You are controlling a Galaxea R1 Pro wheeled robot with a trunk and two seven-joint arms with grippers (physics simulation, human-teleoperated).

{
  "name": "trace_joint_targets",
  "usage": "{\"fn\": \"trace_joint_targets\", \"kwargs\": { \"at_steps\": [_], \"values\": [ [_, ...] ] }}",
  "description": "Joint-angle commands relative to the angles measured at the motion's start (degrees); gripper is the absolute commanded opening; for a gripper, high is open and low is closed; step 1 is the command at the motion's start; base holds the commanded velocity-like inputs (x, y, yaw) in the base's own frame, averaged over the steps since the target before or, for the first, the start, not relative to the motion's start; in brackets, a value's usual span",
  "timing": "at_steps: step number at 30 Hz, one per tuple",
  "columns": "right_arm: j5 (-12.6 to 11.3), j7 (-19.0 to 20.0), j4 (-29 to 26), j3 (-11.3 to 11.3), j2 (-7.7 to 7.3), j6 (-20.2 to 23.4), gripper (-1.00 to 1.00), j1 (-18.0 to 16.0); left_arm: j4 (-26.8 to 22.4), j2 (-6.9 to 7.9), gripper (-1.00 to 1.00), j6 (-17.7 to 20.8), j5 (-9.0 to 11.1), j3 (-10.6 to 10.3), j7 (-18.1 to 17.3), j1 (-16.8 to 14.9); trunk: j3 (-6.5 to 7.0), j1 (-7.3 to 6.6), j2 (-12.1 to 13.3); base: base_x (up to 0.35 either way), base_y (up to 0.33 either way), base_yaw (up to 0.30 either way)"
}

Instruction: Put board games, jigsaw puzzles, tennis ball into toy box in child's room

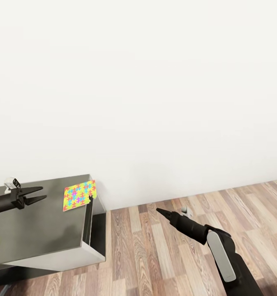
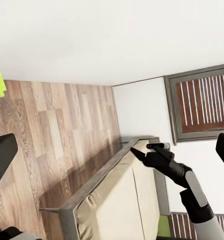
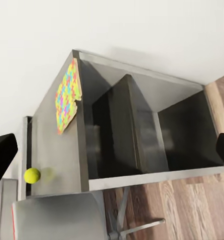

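Observation:
A jigsaw puzzle [image 1: 79, 195] in yellow, pink and blue lies flat at the far right corner of the dark grey table [image 1: 35, 230], one corner past the edge. My left gripper [image 1: 38, 194] hovers open over the tabletop, a short way left of the puzzle. My right gripper [image 1: 163, 213] is over the wood floor to the table's right, pointing at it. The right wrist view takes in the puzzle [image 3: 68, 95], the tennis ball [image 3: 32, 175] on the tabletop and a light-grey surface [image 3: 57, 220] beside the ball; its dark fingertips [image 3: 2, 155] stand wide apart with nothing between them.
The table's side has open dark shelf compartments [image 3: 141, 135]. A chair base [image 3: 136, 227] stands on the floor by it. The left wrist view looks across the plank floor [image 2: 52, 135] to the cream-covered bed [image 2: 116, 200] and a dark-framed window [image 2: 204, 102]. A white wall [image 1: 155, 102] runs behind.

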Motion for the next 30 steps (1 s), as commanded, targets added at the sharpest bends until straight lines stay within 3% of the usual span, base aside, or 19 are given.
{"fn": "trace_joint_targets", "kwargs": {
  "at_steps": [1, 30],
  "values": [
    [0.05, 0.20, -0.19, -0.09, 0.02, 0.34, 1.00, -0.03, 0.04, 0.06, 1.00, 0.61, 0.20, -0.38, -0.30, -0.08, 0.00, 0.04, -0.10, 0.000, 0.000, 0.000],
    [-0.05, 0.20, -0.55, -0.19, 0.03, 0.26, 1.00, 0.07, 0.06, -0.73, 1.00, 0.61, 0.20, -0.40, -0.30, -0.08, 2.75, 0.04, -0.10, 0.000, 0.000, 0.000]
  ]
}}
